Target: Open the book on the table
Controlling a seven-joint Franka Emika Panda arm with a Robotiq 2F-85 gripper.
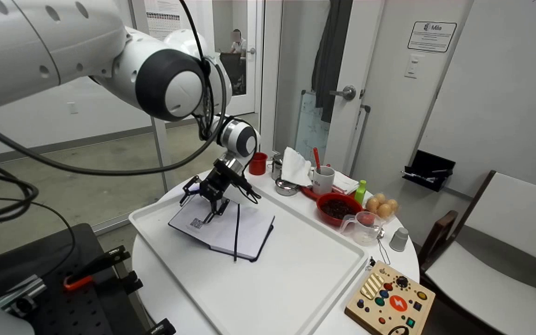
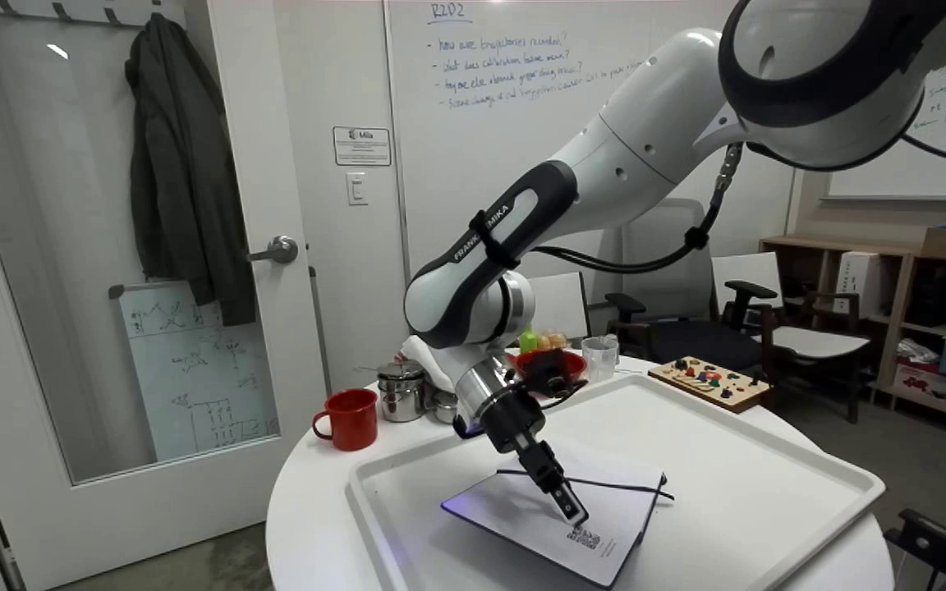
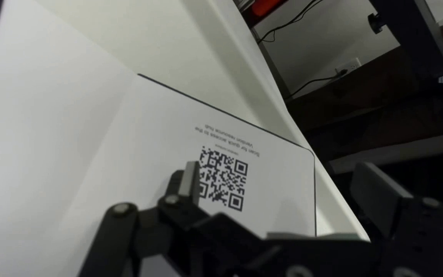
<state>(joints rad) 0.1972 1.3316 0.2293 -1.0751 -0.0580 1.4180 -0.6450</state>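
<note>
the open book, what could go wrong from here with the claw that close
A finger of the open claw is right by the QR code, so lowering might scrape or crease that page.
The half of the book bearing that code does not look quite flat; it might swing shut as the claw leaves.
A dark band lies across the other half and could snag a passing finger.

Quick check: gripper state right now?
Black two-finger gripper: open wide, holding nothing, over one side of the thin, dark-covered rectangular book with white pages.
</note>
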